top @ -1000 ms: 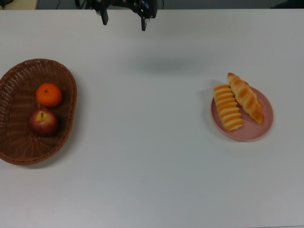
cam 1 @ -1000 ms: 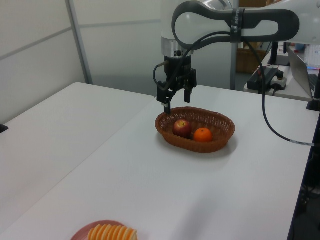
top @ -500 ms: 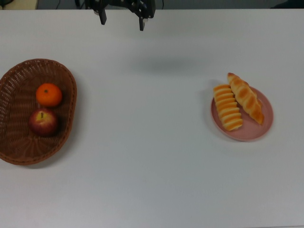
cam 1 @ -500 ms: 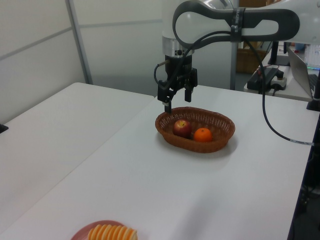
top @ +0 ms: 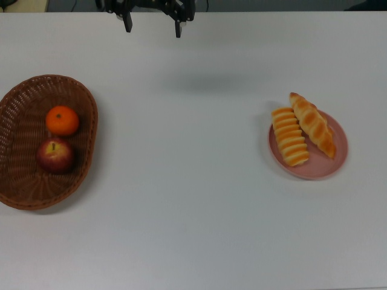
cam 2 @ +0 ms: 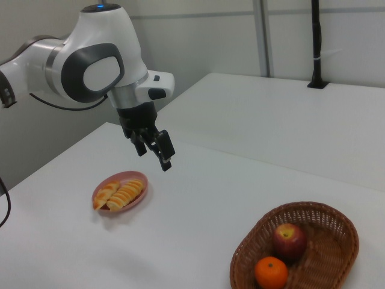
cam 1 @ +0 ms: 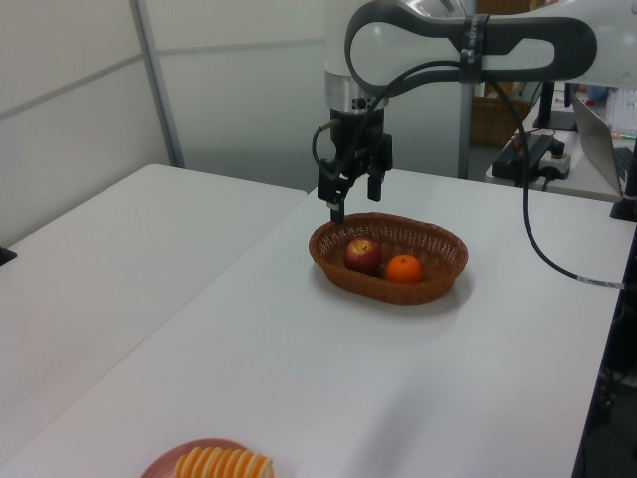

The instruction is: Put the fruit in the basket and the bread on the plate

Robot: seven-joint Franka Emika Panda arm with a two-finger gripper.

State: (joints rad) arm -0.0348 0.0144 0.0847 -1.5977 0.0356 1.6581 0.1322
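With the apple (top: 55, 154) and orange (top: 62, 120) in the basket (top: 24, 187) and both loaves (top: 301, 128) on the plate (top: 336, 163), the task looks done; the tool (top: 152, 25) hangs wide and empty above the table (top: 193, 217), needing only to withdraw.

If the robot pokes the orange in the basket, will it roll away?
Probably a little: the orange is round, so it should roll easily. The basket walls rise around it, and the apple sits right beside it, so it likely stays inside.

No readable text, labels or signs anywhere.
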